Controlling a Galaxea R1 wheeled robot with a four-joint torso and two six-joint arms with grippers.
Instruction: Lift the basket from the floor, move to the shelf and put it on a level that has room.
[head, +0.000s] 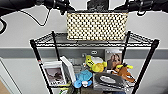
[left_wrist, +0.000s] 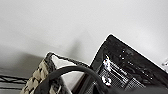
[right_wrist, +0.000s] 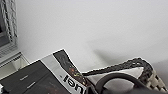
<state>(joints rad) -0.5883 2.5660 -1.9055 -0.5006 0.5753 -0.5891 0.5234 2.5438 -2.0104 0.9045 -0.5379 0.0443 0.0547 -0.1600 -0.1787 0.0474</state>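
**Basket at the rack's top tier**

White wall with a grey band fills the background in the head view. One basket (head: 97, 26) sits in the upper centre of the frame, its base at the top level (head: 100, 43) of the shelf (head: 35, 53), whether resting or just above I cannot tell. Two dark arms enter from the upper left and upper right corners, reaching to the basket's two ends. On the tier below, lower centre, lie a yellow plush toy (head: 95, 63), a blue plush toy (head: 83, 78), a brown plush toy (head: 124, 71) and two picture boxes (head: 54, 73).

Each wrist view adds what the head view lacks: the white liner (left_wrist: 66, 72) and a dark loop handle (left_wrist: 75, 71) close up, plus a printed box standing inside. How far either claw is open cannot be told.

Bare wire shows left and right of the basket, out to the posts.
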